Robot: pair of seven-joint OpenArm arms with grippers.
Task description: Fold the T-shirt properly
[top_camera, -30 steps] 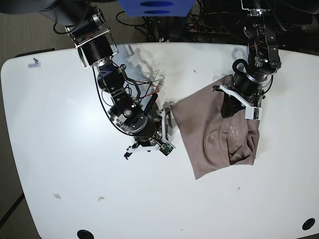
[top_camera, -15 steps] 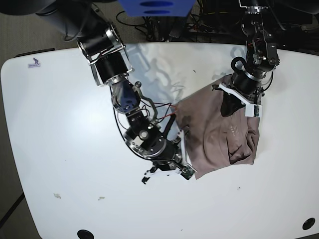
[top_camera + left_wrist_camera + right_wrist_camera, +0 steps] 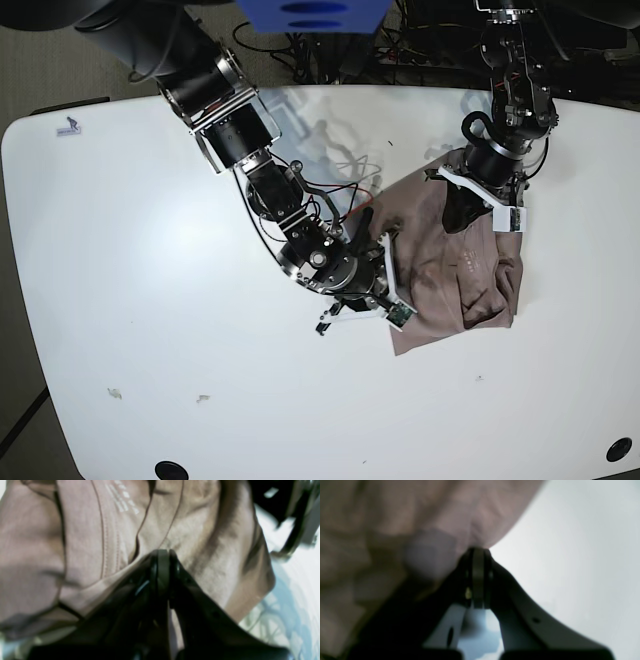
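T-shirt (image 3: 450, 265), dusty mauve-brown thin wrinkled knit, is pinched by both clenched grippers, left gripper (image 3: 161, 555) and right gripper (image 3: 478, 552); thin cloth could slip free, spoiling the fold.

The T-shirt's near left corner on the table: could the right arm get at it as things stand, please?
Probably yes: the right gripper, shut, already sits at the T-shirt's left edge, and only bare table lies beside that corner.

Bright, even overhead light whitens the table (image 3: 130, 260) with faint arm shadows near its far edge, while both wrist views are soft and close-up, the right one blurring the T-shirt (image 3: 395, 530) heavily.
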